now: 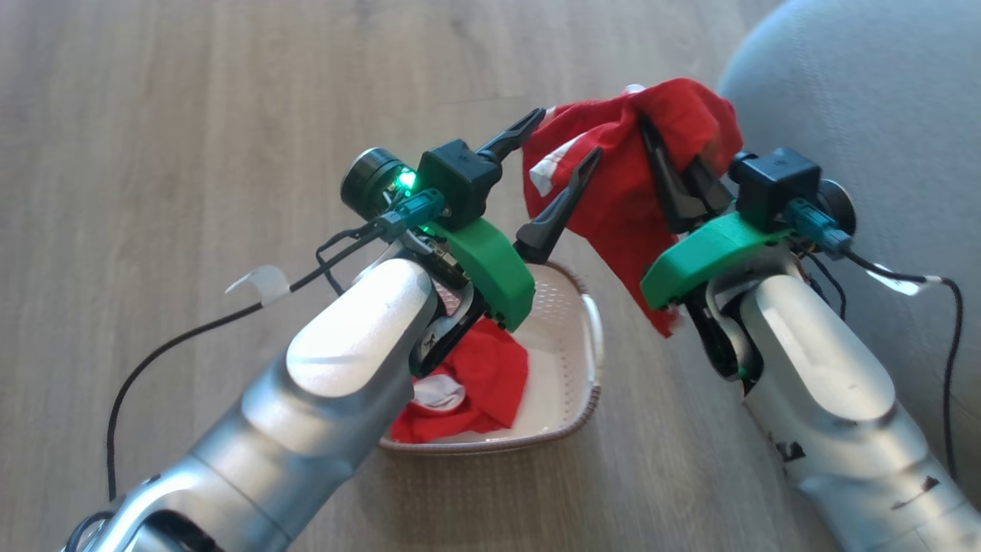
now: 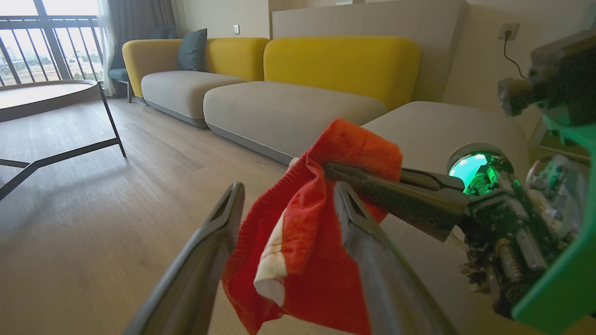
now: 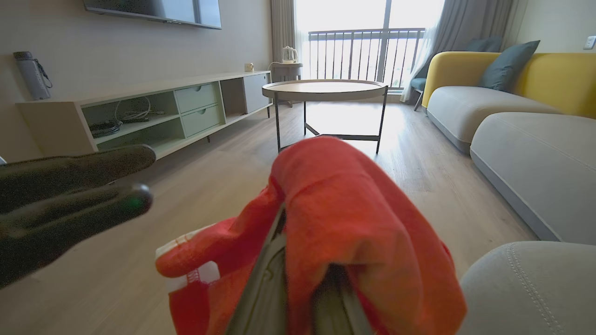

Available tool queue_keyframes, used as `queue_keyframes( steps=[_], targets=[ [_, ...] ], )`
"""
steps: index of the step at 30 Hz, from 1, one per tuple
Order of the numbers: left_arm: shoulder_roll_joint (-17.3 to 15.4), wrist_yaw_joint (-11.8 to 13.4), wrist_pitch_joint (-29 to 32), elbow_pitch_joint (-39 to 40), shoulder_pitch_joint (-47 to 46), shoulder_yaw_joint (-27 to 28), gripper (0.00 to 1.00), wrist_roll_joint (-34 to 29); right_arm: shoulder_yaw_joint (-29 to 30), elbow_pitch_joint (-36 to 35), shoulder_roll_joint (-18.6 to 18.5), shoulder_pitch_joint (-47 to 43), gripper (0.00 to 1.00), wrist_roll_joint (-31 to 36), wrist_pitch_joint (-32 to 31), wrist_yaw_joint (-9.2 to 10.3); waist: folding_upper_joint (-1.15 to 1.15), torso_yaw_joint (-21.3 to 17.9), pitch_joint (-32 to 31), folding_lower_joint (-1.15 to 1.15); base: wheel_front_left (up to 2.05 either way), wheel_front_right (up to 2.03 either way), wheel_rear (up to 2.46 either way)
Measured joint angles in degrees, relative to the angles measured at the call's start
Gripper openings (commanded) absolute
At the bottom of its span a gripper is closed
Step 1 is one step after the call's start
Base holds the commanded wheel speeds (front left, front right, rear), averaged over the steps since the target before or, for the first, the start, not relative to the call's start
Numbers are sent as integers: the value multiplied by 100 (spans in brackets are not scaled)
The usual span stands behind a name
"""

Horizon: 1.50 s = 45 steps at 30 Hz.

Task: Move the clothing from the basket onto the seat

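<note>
Red clothing (image 3: 354,218) drapes over my right gripper (image 1: 651,142), whose jaws pinch it, raised between the basket (image 1: 571,322) and the grey seat (image 1: 866,115). My left gripper (image 1: 565,136) stands spread, its fingers either side of the cloth's hanging edge. Another red piece (image 1: 490,376) lies in the basket, partly hidden by my left forearm (image 1: 360,337).

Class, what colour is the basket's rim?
Brown; the basket's rim shows best in the head view.

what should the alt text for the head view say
The right hand is shut on a bright red fabric garment, held above the wooden floor near the grey upholstered seat. The left hand is open at the garment's edge; more red clothing lies in the cream perforated plastic basket below.
</note>
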<state>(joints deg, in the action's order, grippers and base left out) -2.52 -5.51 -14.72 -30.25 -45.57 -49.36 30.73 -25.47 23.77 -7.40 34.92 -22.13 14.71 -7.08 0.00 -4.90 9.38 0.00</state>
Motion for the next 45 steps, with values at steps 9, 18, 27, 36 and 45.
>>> queue_keyframes(
  steps=[9,18,27,36,45],
  targets=[
    [-8,-96,0,-58,216,138,100,-181,171,-468,-2,-175,0,4,0,0,0,-799,17,0,0,0,0],
    [-13,-157,0,-43,340,301,100,-259,289,-870,11,-467,0,5,1,0,0,-1770,-73,0,0,0,0],
    [-23,-160,0,3,581,377,100,-349,758,-1228,11,-899,0,4,0,0,0,-2525,-233,0,0,0,0],
    [-19,-162,0,15,569,309,100,-348,1351,-1753,87,-1352,0,101,1,0,0,-2639,-119,0,0,0,0],
    [-30,-162,0,89,483,131,100,-357,1739,-1734,63,-1206,0,201,1,0,0,-2654,207,0,0,0,0]
  ],
)
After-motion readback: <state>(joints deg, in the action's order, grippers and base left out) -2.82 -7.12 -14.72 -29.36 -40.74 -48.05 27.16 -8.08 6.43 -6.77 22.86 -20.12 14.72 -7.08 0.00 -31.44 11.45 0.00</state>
